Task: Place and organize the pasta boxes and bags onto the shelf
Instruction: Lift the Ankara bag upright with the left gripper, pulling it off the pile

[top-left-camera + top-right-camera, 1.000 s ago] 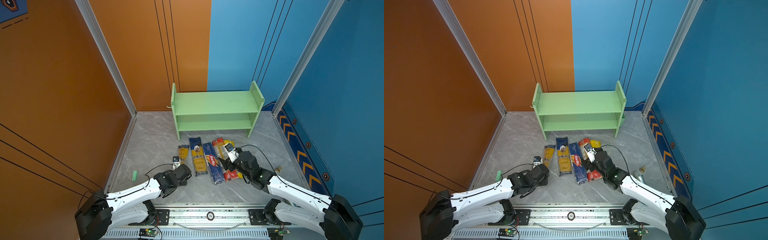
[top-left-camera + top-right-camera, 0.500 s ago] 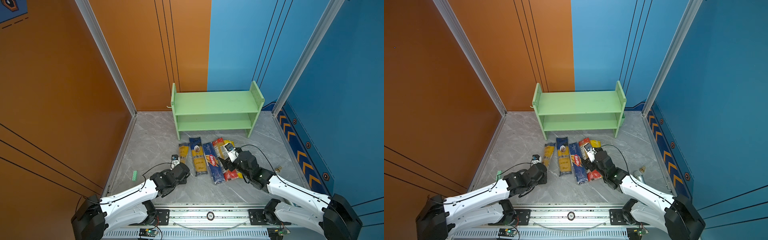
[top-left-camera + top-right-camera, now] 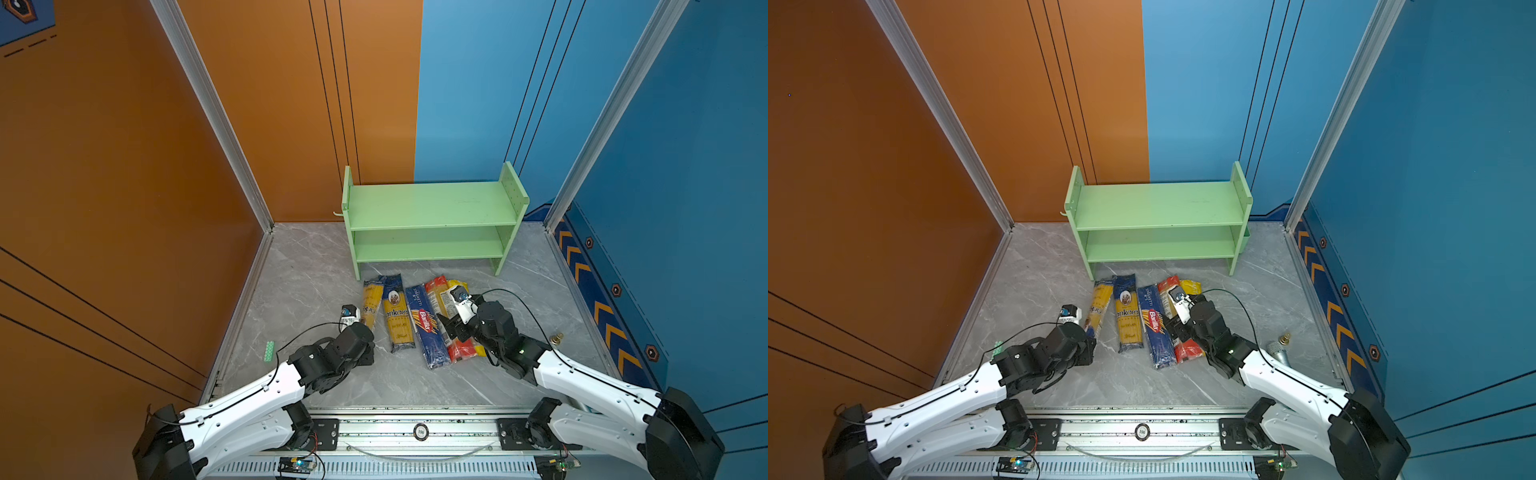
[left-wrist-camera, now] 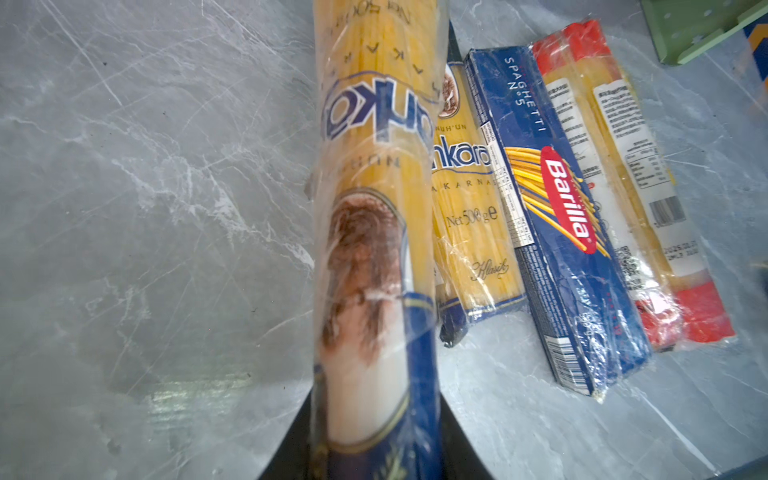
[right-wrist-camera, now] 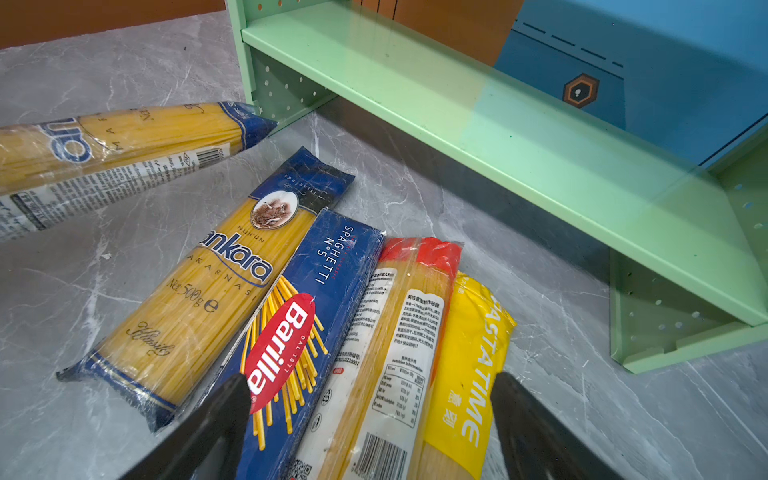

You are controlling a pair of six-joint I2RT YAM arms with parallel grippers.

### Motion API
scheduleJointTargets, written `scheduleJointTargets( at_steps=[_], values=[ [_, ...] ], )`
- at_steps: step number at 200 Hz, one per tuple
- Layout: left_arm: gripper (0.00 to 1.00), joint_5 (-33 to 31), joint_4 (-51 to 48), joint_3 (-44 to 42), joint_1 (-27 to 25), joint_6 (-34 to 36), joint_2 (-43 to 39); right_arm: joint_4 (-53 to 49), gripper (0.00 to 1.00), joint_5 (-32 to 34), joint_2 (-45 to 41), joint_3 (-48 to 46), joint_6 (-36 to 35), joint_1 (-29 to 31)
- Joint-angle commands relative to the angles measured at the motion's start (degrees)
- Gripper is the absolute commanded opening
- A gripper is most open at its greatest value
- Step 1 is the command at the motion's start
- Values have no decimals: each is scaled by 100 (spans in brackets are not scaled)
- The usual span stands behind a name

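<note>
Grey marble surface (image 3: 311, 291): green shelf (image 3: 432, 203) at the far edge. Left gripper (image 4: 374, 449) pinches the leftmost Ankara bag (image 4: 370, 166) at its near end. Beside it, mid-surface, lie second Ankara bag (image 5: 208, 299), Barilla box (image 5: 299, 332), red-ended packet (image 5: 399, 332) and yellow Pastatime bag (image 5: 473, 353). Right gripper (image 5: 370, 384) is spread wide above the last three.

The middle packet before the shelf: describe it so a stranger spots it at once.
Find the light green two-tier wooden shelf; five long spaghetti packets sit side by side before it. The middle one is the only all-navy packet and bears a red oval Barilla logo.
</note>
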Motion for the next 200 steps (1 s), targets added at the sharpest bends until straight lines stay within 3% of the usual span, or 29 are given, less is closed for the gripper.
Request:
scheduleJointTargets(
  at_steps=[1, 200],
  values=[
    [0, -106, 456, 432, 70, 149, -281, 97, 88, -38, 49, 68, 77, -25],
    [0, 580, 457, 1420, 56, 702, -679, 92, 88, -36, 163, 118, 111, -20]
  ],
)
